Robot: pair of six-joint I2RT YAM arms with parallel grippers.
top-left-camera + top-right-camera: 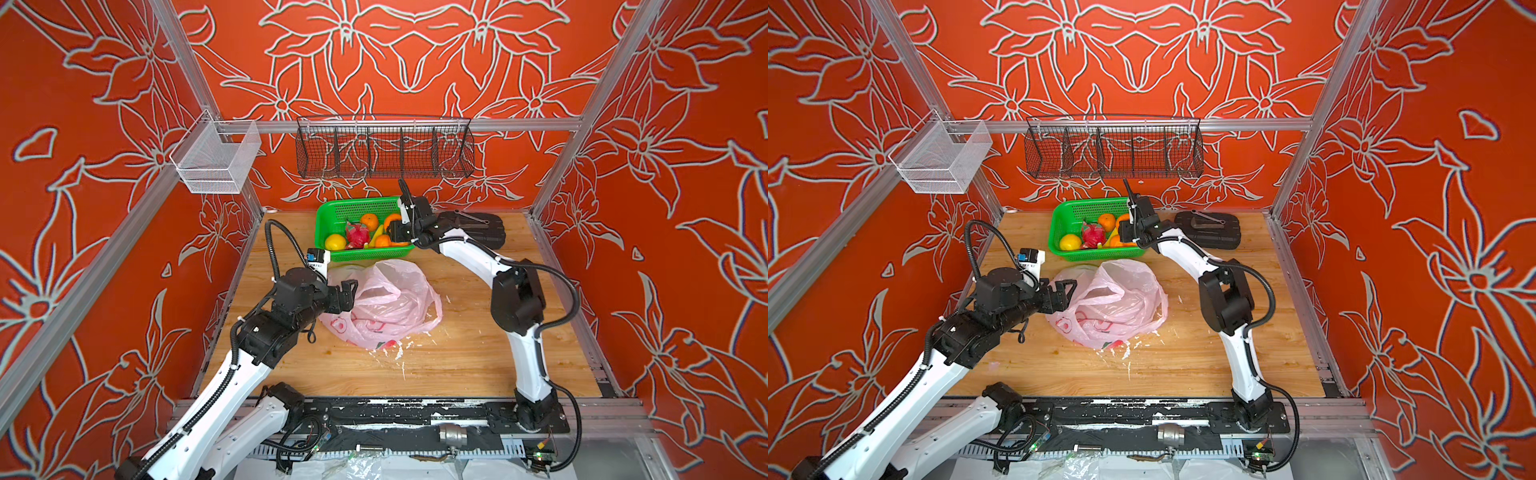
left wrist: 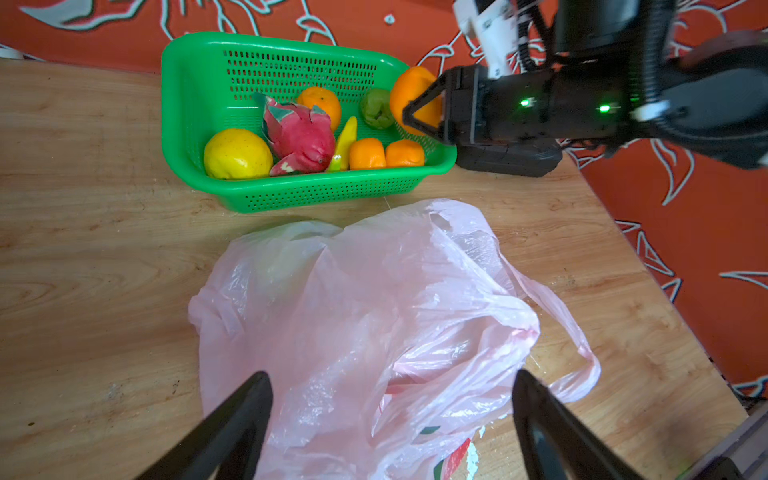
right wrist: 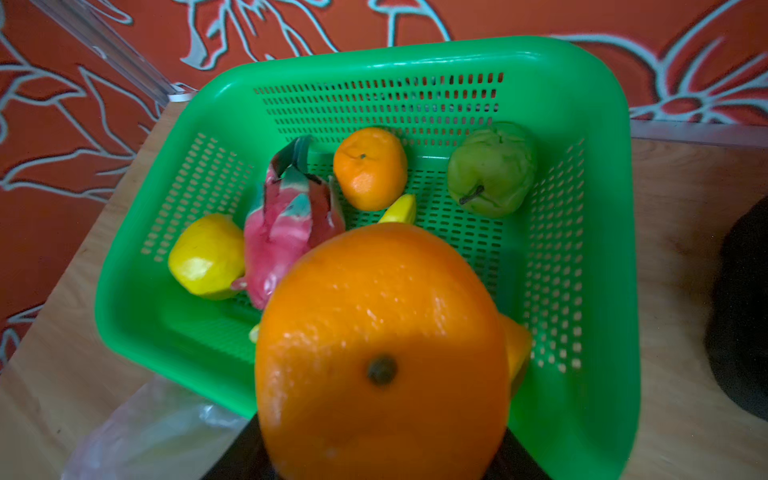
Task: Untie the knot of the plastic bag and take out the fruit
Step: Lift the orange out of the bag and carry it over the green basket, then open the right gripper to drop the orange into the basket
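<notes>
Fruit (image 2: 303, 133) nearly all out, lying in the green basket (image 2: 178, 124) just below the right gripper (image 2: 415, 112), itself clamped on a big orange (image 3: 380, 353). No knot to be seen: plastic bag (image 2: 353, 311) slack and open on the table (image 2: 104, 249) just under the left gripper (image 2: 392, 376), jaws spread wide and empty. Left, seemingly: dropping this orange in, then checking the bag's folds for anything hidden.

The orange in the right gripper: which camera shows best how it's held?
Left wrist view: it shows the orange side-on in the right gripper, above the green basket. In the right wrist view the orange fills the lower middle of the frame and hides most of the fingers. Both top views show only a sliver of it beside the gripper.
</notes>
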